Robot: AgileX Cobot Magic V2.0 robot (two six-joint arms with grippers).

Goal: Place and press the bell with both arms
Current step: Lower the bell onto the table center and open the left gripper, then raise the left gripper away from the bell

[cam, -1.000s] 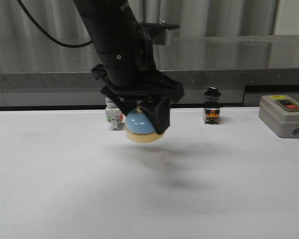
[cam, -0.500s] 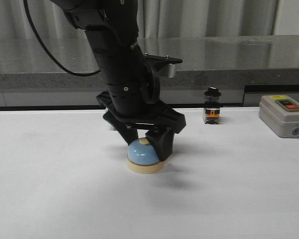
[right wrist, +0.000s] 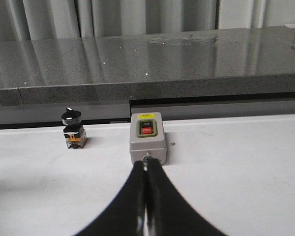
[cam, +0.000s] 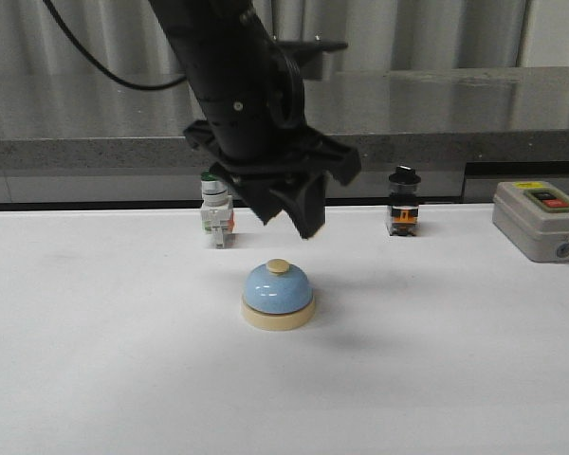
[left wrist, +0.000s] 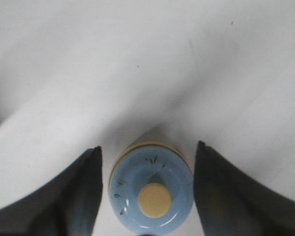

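Observation:
The light-blue bell (cam: 277, 295) with its cream button stands upright on the white table (cam: 104, 360), near the middle. My left gripper (cam: 289, 223) hangs open directly above it, clear of it. In the left wrist view the bell (left wrist: 151, 194) lies between the two spread fingers (left wrist: 78, 191), touching neither, and the left gripper (left wrist: 148, 146) holds nothing. My right gripper (right wrist: 146, 166) is shut and empty, low over the table, pointing at the grey box; it is out of the front view.
A green-capped white switch (cam: 214, 216) stands behind the bell. A black-knobbed selector switch (cam: 403, 204) and a grey box with a red button (cam: 541, 220) stand at the back right, both also in the right wrist view (right wrist: 73, 129) (right wrist: 147, 138). A dark counter ledge (cam: 455, 142) runs behind the table.
My left gripper came down with the bell, set it on the table, opened, and rose above it. The bell stays on the table.

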